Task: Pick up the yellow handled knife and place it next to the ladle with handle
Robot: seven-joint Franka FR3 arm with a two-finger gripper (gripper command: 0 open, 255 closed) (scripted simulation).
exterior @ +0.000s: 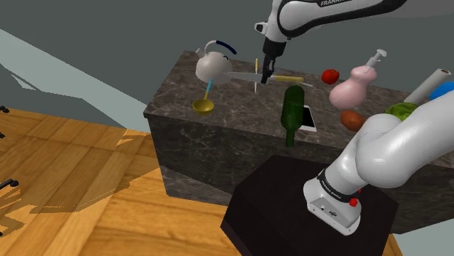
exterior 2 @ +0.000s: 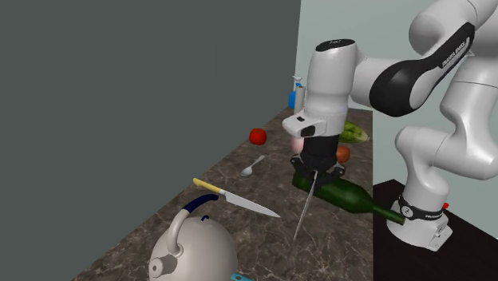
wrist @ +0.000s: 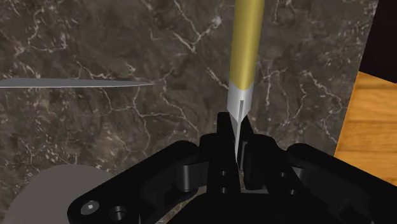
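The gripper (wrist: 235, 133) is clamped shut on the yellow-handled knife (wrist: 247, 44). In the wrist view its two black fingers pinch the flat of the silver blade just short of the handle, and the dull yellow handle points straight away from the hand. In the second exterior view this knife (exterior 2: 306, 209) hangs from the gripper (exterior 2: 316, 170) toward six to seven o'clock, over the dark marble counter (exterior 2: 263, 239). Whether its lower end touches the stone cannot be told.

A second knife (exterior 2: 239, 199) with a yellow handle lies flat on the counter at about eight o'clock from the gripper.

In the shoulder view the ladle (exterior: 204, 104), with its gold bowl and blue handle, sits at eight o'clock from the gripper (exterior: 266, 77), just under the kettle (exterior: 213, 67). A green bottle (exterior: 293, 109) lies at five o'clock.
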